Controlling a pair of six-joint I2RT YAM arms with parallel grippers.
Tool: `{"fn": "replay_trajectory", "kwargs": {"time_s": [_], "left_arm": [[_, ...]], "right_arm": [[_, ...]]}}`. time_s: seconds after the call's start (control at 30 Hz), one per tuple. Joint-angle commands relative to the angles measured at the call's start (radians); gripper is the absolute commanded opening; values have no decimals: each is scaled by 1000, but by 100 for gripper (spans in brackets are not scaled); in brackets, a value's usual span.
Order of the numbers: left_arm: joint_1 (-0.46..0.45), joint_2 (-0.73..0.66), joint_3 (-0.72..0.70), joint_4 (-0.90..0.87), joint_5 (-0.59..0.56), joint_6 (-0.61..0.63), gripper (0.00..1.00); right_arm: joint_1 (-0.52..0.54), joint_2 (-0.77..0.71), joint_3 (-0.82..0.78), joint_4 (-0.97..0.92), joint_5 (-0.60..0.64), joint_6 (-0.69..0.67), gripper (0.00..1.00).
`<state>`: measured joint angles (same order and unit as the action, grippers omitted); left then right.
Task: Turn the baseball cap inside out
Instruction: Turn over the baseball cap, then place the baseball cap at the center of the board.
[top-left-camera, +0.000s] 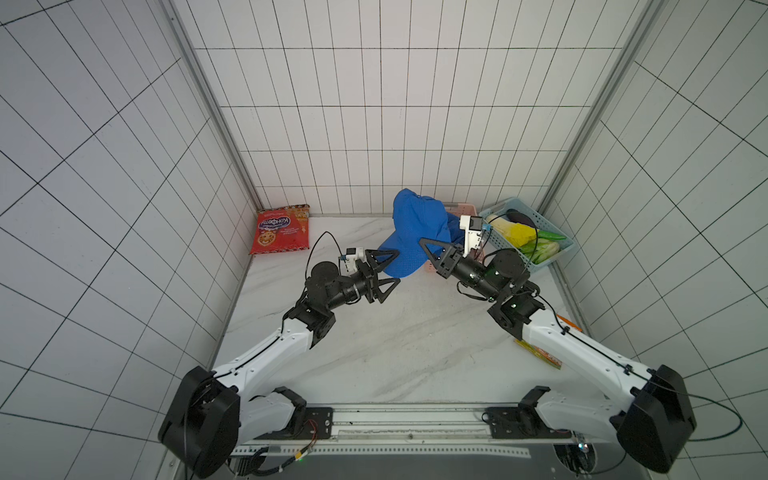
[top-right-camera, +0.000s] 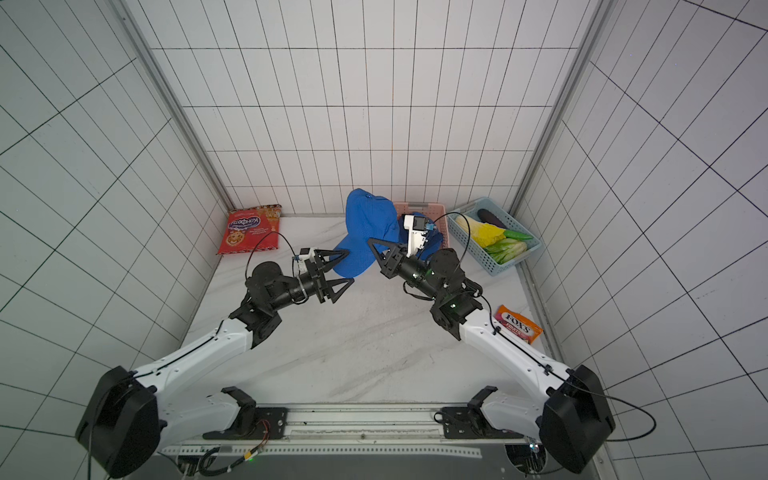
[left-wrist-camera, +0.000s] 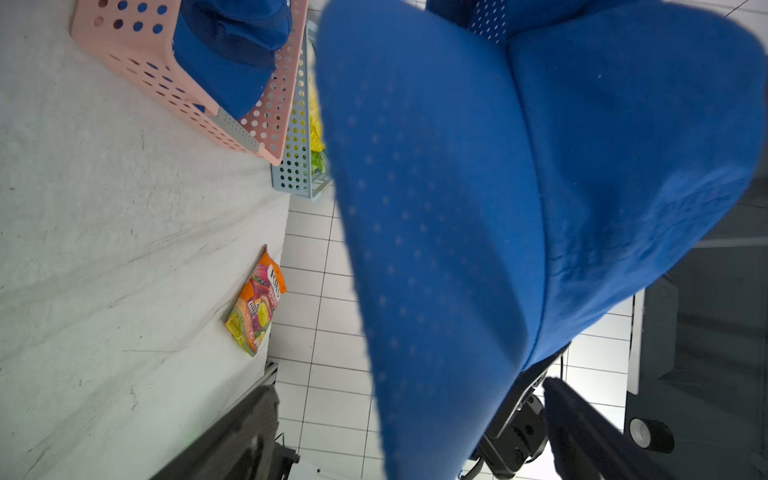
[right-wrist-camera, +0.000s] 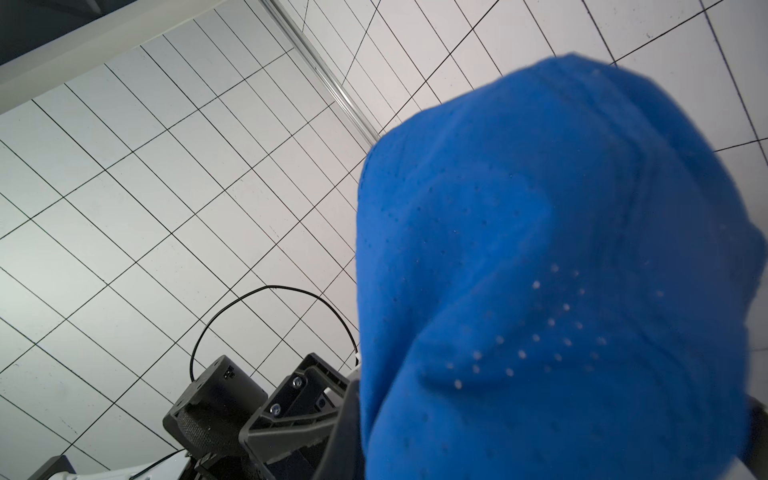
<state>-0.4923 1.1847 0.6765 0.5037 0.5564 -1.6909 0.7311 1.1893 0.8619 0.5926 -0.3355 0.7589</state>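
You have the right arm angled inward, its right gripper (top-left-camera: 424, 243) clamped on the cap (top-left-camera: 415, 220), raised over the far side of the table (top-left-camera: 374, 332), while the left arm reaches forward, left gripper (top-left-camera: 397, 266) spread wide at the cap's lower edge.

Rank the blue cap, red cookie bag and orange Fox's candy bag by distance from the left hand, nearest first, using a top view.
1. blue cap: centre, with its brim right at the fingertips of the open left hand.
2. red cookie bag: back-left corner.
3. orange candy bag: right side, toward the front, clearly the farthest.
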Motion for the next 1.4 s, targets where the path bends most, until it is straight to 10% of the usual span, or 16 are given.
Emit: {"fn": "replay_trajectory", "kwargs": {"time_s": [0.0,0.1,0.2,0.33,0.63,1.07,1.37], "left_arm": [[12,1,-17,212,-135,-41,81],[28,-23,-61,280,-278,-54,40],[38,-101,-103,220,-404,-5,0],[43,-277,-91,-168,-517,98,0],[44,-328,-15,-516,-650,234,0],[150,110,88,125,-410,445,0],[166,267,-214,352,-332,416,0]], "right_arm": [[9,-10,19,41,-19,13,0],[8,-40,-23,1,-1,6,5],[3,-93,-72,-84,68,-2,39],[-11,-191,-114,-275,253,2,80],[-69,-243,-127,-547,321,9,91],[-98,-218,-146,-546,280,-52,93],[-102,-141,-148,-482,170,-175,93]]}}
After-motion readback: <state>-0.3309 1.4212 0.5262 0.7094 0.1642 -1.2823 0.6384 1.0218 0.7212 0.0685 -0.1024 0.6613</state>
